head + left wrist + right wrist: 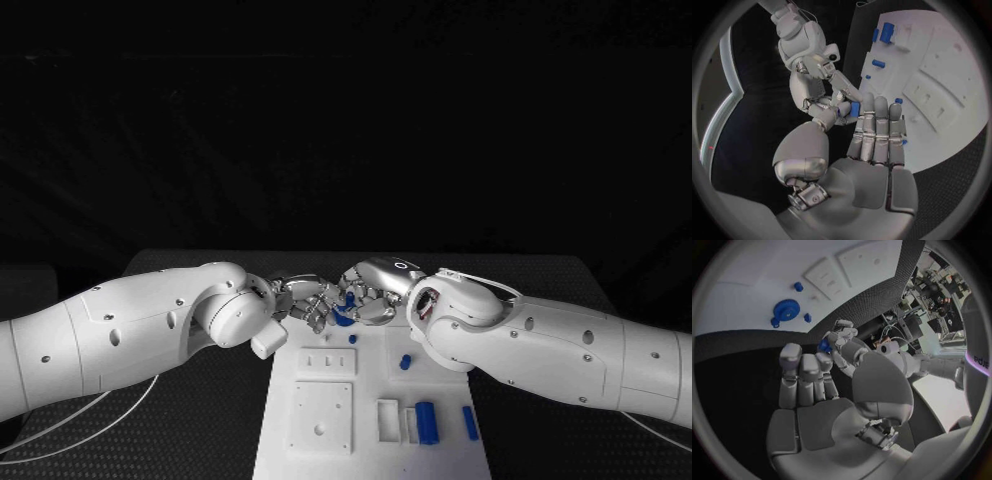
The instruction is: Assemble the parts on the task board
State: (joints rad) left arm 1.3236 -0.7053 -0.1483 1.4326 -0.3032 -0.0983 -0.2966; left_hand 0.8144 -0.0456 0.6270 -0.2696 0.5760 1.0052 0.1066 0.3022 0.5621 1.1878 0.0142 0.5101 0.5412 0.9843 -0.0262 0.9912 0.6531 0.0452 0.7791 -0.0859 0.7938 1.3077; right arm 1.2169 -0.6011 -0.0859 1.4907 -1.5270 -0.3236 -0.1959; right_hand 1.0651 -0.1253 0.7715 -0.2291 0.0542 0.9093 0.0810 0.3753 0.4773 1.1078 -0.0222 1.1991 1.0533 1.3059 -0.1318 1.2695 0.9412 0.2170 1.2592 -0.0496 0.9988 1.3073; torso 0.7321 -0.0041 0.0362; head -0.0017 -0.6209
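Above the far end of the white task board (325,420), my left hand (300,297) and right hand (379,287) meet fingertip to fingertip. A small blue part (346,300) sits between them. In the left wrist view the blue part (854,109) lies in the fingers of my right hand (826,82), just beyond the fingertips of my left hand. In the right wrist view the same part (824,345) sits at the tips of my right hand (811,380). My right hand seems to pinch it.
Loose blue parts lie on the board: two long ones (427,422) (470,422) at the near right and a short one (405,362) mid-board. A blue gear (786,310) stands on the board (754,290). Black table surrounds the board (942,100).
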